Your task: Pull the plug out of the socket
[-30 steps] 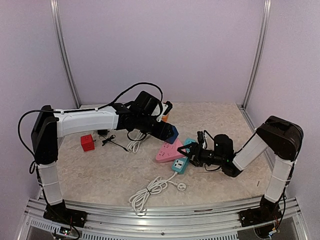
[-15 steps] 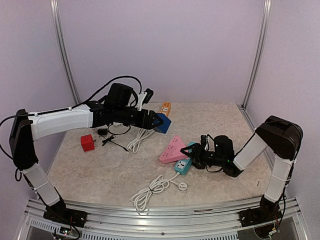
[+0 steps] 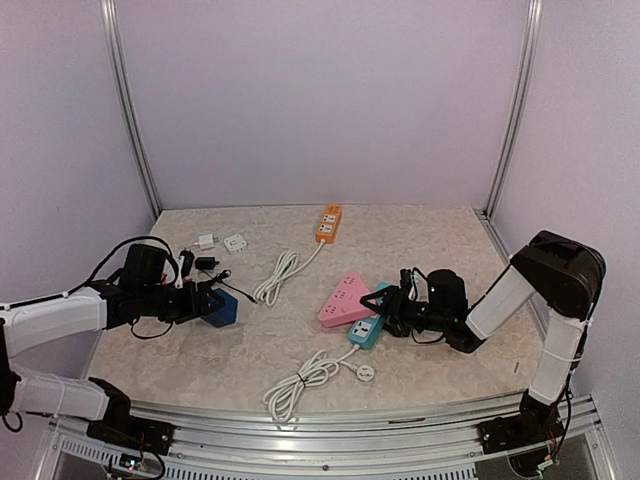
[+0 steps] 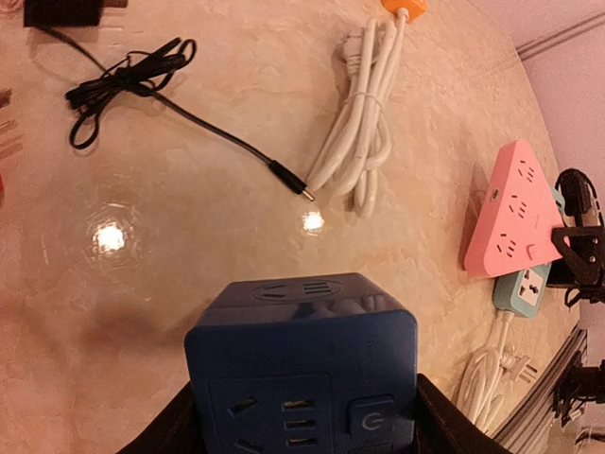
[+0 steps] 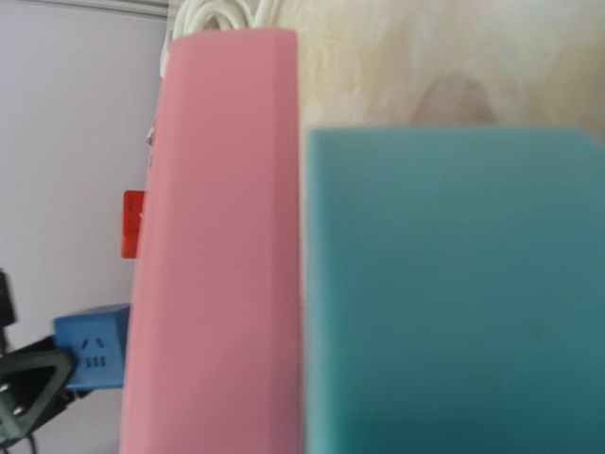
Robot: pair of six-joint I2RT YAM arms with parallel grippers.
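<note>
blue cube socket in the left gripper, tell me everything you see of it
The blue cube socket is matte dark-blue plastic with rounded edges. One face shows pin slots; the face toward the wrist camera has more slots and a power button. No plug shows in either. The left gripper clamps its sides between black fingers, low at the table's left side; whether it touches the surface is unclear.
</note>
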